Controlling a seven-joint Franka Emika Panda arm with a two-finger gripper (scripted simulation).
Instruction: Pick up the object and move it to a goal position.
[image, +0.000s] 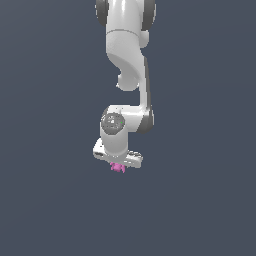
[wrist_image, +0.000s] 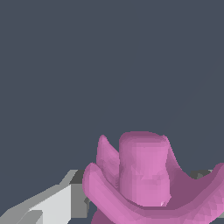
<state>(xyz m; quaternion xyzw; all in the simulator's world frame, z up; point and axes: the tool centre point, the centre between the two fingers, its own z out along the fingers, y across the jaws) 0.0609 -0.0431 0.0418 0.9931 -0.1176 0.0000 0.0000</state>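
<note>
In the exterior view, the white robot arm (image: 127, 65) hangs down. The little pink object (image: 118, 168) sits right under the gripper (image: 118, 164), touching it. In the wrist view, the pink object (wrist_image: 144, 175) is very close, between grey fingers (wrist_image: 57, 203) that look squeezed on it.

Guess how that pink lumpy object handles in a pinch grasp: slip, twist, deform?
The pink object probably stays rigid: its stubby lobes hold their shape right by the hand. It may twist or shift, since its curved, uneven surfaces offer the fingers few flat contacts. It looks light, being far smaller than the hand in the exterior view. The grip looks closed.
</note>
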